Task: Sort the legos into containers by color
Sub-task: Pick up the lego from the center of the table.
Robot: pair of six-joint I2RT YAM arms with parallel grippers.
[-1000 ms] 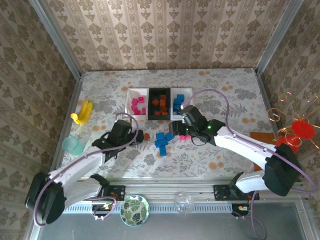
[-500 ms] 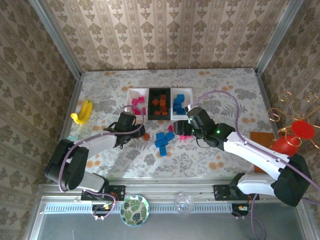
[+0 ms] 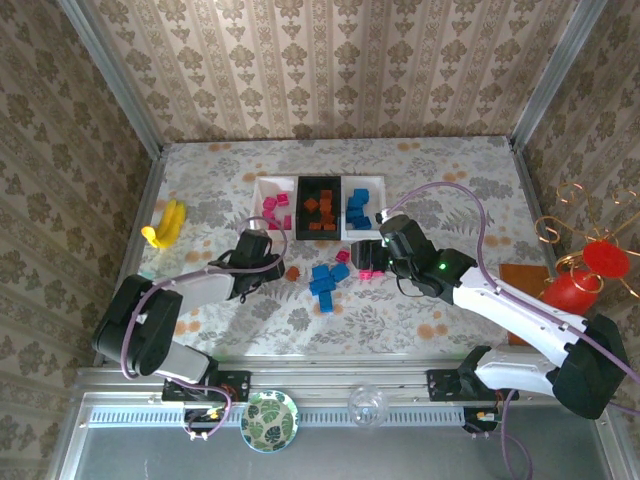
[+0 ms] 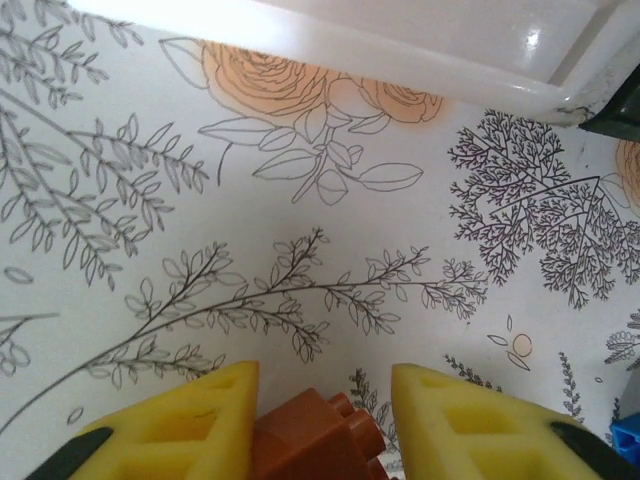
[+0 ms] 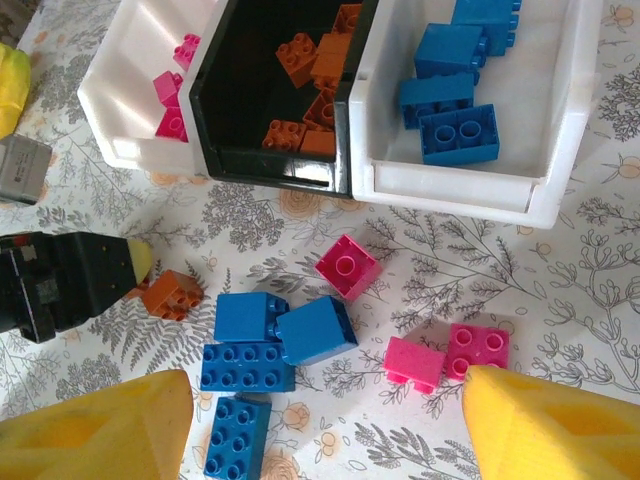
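left claw (image 4: 322, 385): narrowed since a second ago, now closing on orange lego (image 4: 312, 445), frame bottom | right claw (image 5: 325, 385): stays spread over loose legos (image 5: 247, 366)

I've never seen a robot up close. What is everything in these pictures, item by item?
trays: three, white, black, white, side by side on the table
sorted bricks: several per tray, pink left, orange-brown middle, blue right
loose blue bricks: four, blue, clustered before the trays
loose pink bricks: three, pink, right of the blue cluster
loose orange-brown bricks: two, orange-brown, left of the blue cluster
banana: one, yellow, table's left side
leaf plate: one, green and white, near rail
left gripper: one, yellow-tipped, closing on a loose orange-brown brick
right gripper: one, yellow-tipped, open above the loose bricks
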